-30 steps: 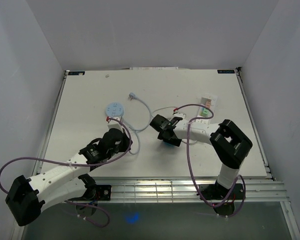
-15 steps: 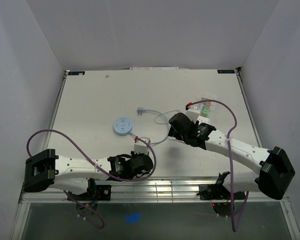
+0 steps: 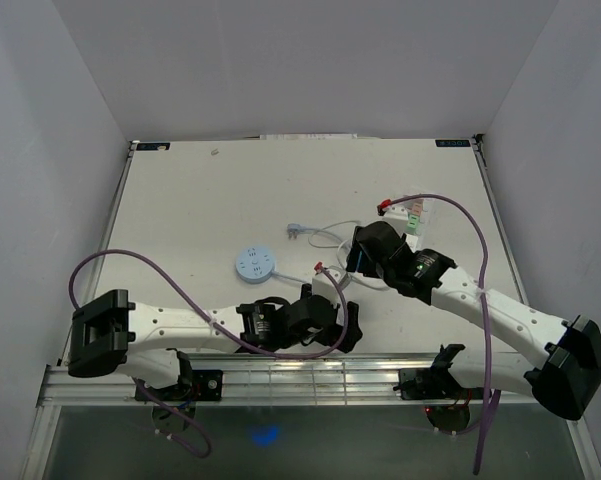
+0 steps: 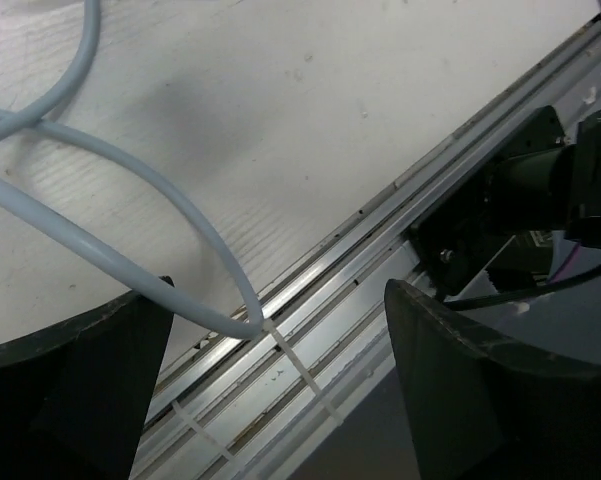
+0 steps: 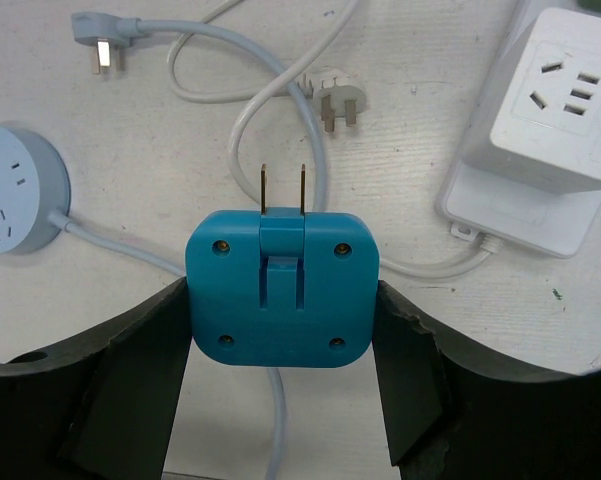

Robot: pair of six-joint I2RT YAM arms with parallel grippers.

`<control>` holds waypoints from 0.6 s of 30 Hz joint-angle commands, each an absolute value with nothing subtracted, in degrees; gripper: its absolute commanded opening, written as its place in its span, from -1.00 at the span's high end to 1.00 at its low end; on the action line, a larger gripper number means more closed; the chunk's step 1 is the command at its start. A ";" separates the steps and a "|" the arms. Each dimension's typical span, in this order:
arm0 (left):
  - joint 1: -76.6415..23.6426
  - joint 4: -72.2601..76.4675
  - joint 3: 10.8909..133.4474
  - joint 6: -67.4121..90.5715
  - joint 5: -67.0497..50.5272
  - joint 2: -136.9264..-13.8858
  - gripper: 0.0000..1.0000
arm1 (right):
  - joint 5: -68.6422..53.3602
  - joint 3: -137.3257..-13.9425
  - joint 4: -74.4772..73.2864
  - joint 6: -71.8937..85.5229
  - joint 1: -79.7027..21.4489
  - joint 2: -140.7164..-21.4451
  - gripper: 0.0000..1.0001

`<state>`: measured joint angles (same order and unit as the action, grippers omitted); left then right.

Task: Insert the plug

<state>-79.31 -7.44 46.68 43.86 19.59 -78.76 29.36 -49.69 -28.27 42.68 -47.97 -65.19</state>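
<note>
The plug (image 5: pixel 282 290) is a blue square adapter with two flat prongs pointing away from me. My right gripper (image 5: pixel 282 305) is shut on its two sides and holds it well above the table. A white power strip (image 5: pixel 565 110) with free sockets lies ahead to the right, seen from the top as the power strip (image 3: pixel 412 215). In the top view the right gripper (image 3: pixel 365 255) hides the plug. My left gripper (image 4: pixel 280 340) is open over the table's front edge; a pale cable (image 4: pixel 130 180) curves past its left finger (image 4: pixel 80 380), ungripped. From above, the left gripper (image 3: pixel 345 325) lies low.
A round light-blue socket (image 5: pixel 10 200) sits left of the plug, shown from above as the round socket (image 3: pixel 253 264). A white three-pin plug (image 5: pixel 335 100) and a grey-blue plug (image 5: pixel 95 35) lie ahead on looping cables. Metal rails (image 4: pixel 310 300) run along the near edge.
The left gripper has opened and slid right along the near edge. The round socket and its cable have shifted a little right and nearer. The right gripper still holds the blue plug.
</note>
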 commanded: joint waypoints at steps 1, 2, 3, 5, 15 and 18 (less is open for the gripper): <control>-79.54 -8.17 47.82 42.27 17.58 -73.77 -0.96 | 27.07 -50.18 -26.46 41.30 -47.64 -63.63 0.31; -79.54 -7.83 47.03 42.36 17.58 -72.09 -0.96 | 26.90 -50.19 -26.37 41.83 -47.55 -63.46 0.31; -79.54 -7.65 46.41 42.71 17.93 -70.42 -0.96 | 27.24 -50.27 -26.45 42.79 -47.55 -63.02 0.31; -79.54 -7.65 44.66 43.07 19.24 -65.67 -0.96 | 27.25 -50.01 -26.19 46.31 -47.46 -62.41 0.31; -79.37 -10.01 44.56 37.88 24.16 -58.89 -0.96 | 23.73 -57.91 -27.24 55.54 -47.46 -63.18 0.34; -79.19 -10.46 46.40 35.95 26.36 -58.80 -0.96 | 20.84 -60.81 -28.21 57.64 -47.37 -64.77 0.38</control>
